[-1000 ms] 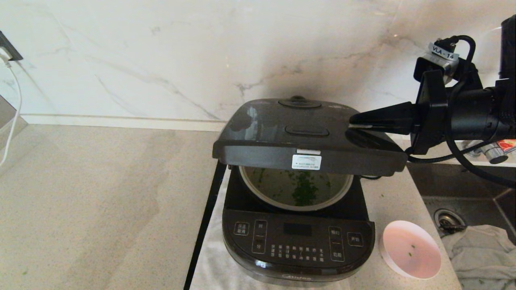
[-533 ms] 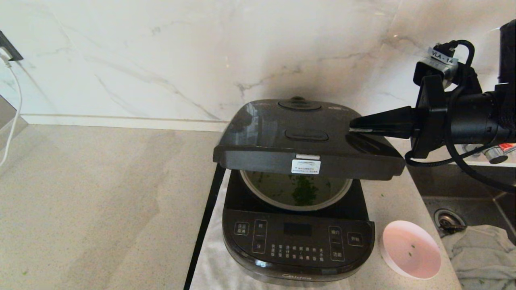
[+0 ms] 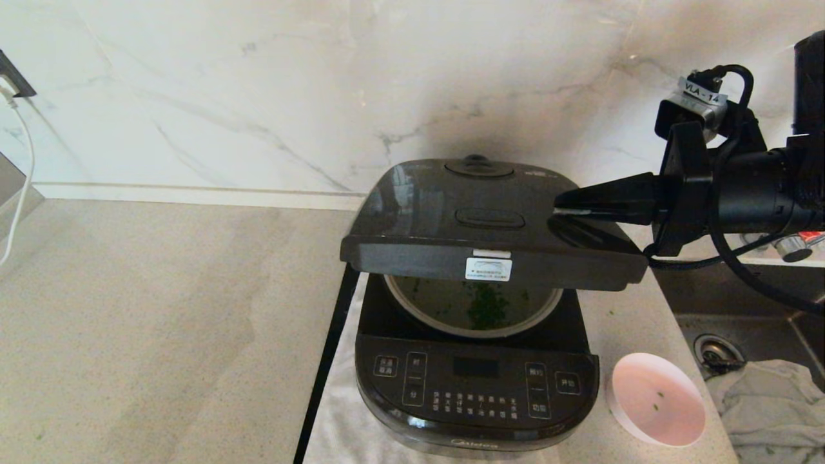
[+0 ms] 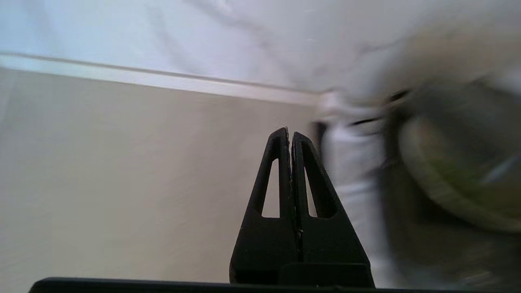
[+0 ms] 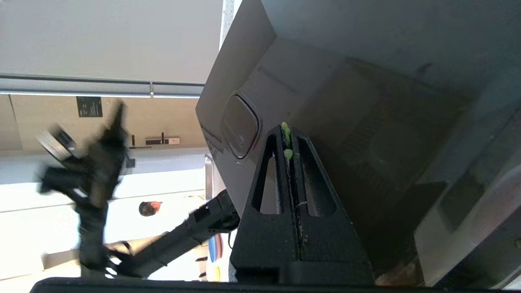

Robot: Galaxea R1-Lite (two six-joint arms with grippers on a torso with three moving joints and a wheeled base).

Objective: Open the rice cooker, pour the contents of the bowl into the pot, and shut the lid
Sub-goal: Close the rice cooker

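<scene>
Now that the lid (image 3: pixel 493 225) has sunk lower over the pot (image 3: pixel 474 306), closing nears; the right gripper (image 3: pixel 559 209), jaws clenched empty, presses its top, with the bowl (image 3: pixel 656 399) emptied beside the cooker (image 3: pixel 474 393).

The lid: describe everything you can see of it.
The lid is glossy black, a rounded square hinged at the cooker's back, with a round vent cap, an oblong latch button and a white label on its front edge. It hangs part-open, tilted over the pot. The right pincer, shut, rests against its top right side.
</scene>
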